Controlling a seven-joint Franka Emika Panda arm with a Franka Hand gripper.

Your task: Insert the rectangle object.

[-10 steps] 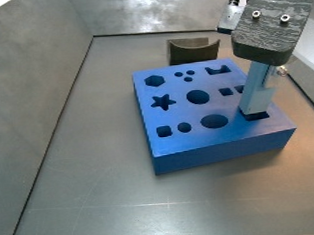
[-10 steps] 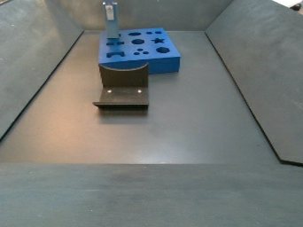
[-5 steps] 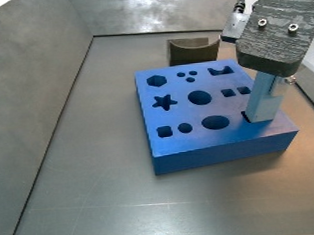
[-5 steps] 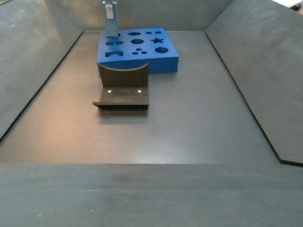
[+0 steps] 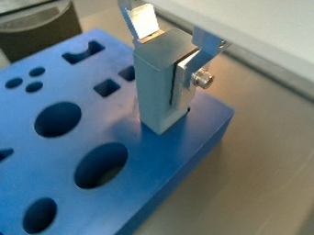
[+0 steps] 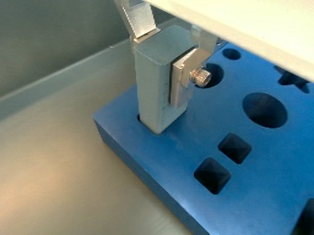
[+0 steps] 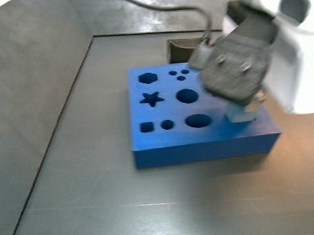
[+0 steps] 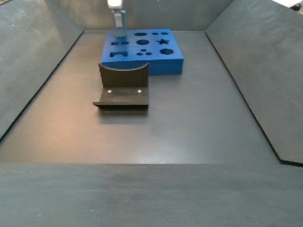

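The rectangle object (image 5: 160,92) is a light-blue bar that stands upright with its lower end in a hole near a corner of the blue board (image 5: 196,128). It also shows in a wrist view (image 6: 157,92). My gripper (image 5: 170,62) is shut on the bar's upper part, with one silver finger (image 5: 188,73) flat on its side and the other finger (image 5: 145,20) behind it. In a side view the blurred gripper (image 7: 235,75) hides most of the bar (image 7: 240,115). In a side view the bar (image 8: 116,19) stands at the board's (image 8: 166,60) far left corner.
The board (image 6: 160,156) has several shaped holes, among them a star (image 7: 152,100) and round ones. The dark fixture (image 8: 122,93) stands on the grey floor in front of the board; it also shows behind it in a side view (image 7: 183,50). Grey walls enclose the floor.
The gripper has moved with the bar, and now looks blurred and larger in a side view. The blue board has shifted and turned a little on the floor.
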